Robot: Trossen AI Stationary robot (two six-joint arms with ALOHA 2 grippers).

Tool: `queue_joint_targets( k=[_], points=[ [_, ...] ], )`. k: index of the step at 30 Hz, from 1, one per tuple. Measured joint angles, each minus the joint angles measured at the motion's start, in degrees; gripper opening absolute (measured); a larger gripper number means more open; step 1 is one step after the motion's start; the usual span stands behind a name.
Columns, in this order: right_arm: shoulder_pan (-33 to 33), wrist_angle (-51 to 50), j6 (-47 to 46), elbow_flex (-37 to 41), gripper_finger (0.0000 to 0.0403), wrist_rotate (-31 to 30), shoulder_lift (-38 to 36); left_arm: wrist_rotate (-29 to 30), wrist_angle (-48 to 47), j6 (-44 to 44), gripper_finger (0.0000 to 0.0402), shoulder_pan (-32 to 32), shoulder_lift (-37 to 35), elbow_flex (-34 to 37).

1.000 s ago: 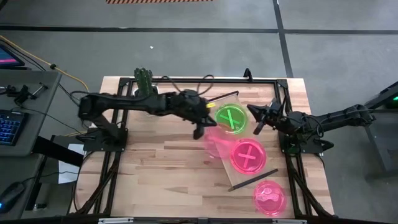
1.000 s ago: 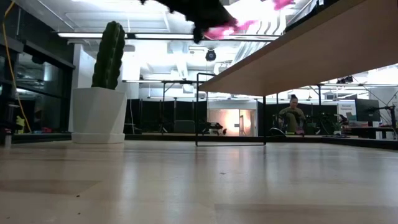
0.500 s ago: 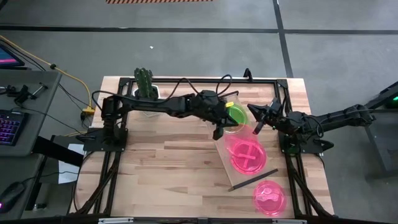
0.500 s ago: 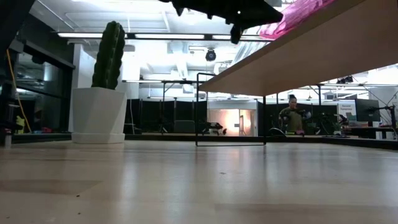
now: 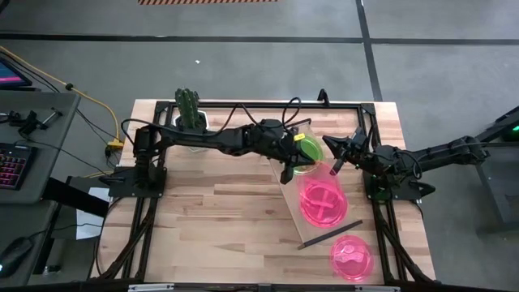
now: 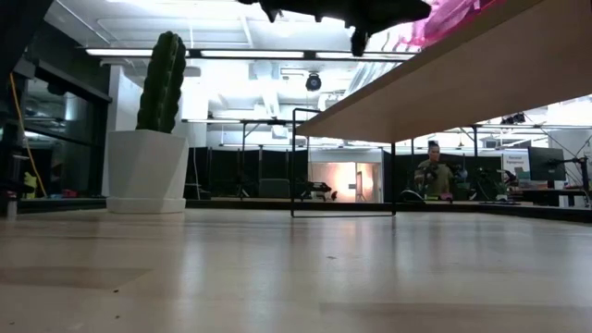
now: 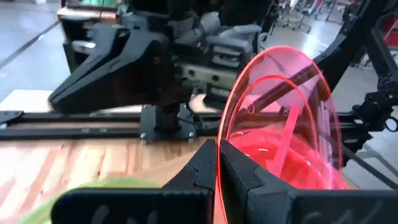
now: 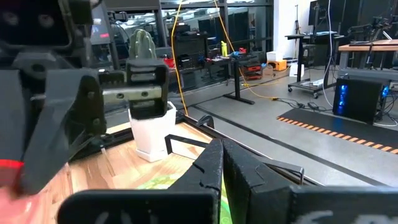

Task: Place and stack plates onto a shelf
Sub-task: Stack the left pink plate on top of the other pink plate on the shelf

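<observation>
The shelf [image 5: 296,223], a light-wood plank with black end rails, lies slanted on the right half of the table. A neon green plate [image 5: 309,149] rests on its far end and a neon pink plate [image 7: 273,157] on its middle. My left gripper [image 5: 284,173] is shut on a second pink plate [image 7: 283,102], held just over the pink one on the shelf. I cannot tell whether the two touch. A third pink plate [image 5: 351,258] lies on the table near the shelf's near end. My right gripper [image 5: 335,159] waits shut, to the right of the green plate. My left gripper pinches the held pink plate by its rim [image 7: 219,155], on the side toward the table's far edge. The fingers [image 7: 199,171] reach in from the left, slanting down. The plate extends away from the fingertips, tilted, over the pink plate on the shelf.
A cactus in a white pot [image 5: 189,107] stands at the table's far left. The shelf's black end rail [image 5: 331,234] crosses its near end. A desk with a keyboard [image 5: 12,166] stands left of the table. Bare wood lies in the near-left part.
My left gripper carried the pink plate toward the table's right, from over the bare table beside the shelf to over the pink plate on the shelf. It stayed shut on the rim. The right arm kept still.
</observation>
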State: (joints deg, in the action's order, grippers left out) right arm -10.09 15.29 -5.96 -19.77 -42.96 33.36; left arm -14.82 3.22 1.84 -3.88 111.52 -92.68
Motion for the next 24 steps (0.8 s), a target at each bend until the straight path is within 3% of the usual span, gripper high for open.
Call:
queue_joint_targets(
  k=[9,18,24],
  points=[
    [0.0,-0.1,0.0,0.0,0.0000,0.0,0.0,0.0,3.1,-0.5,0.0001,1.1,4.7,0.0],
    [0.0,-0.1,0.0,0.0,0.0000,0.0,0.0,-0.1,4.1,-3.0,0.0003,1.1,5.1,0.0],
    [0.0,0.0,0.0,0.0,0.0000,-1.0,0.0,0.0,4.0,-4.0,0.0036,1.0,5.1,0.0]
  ],
)
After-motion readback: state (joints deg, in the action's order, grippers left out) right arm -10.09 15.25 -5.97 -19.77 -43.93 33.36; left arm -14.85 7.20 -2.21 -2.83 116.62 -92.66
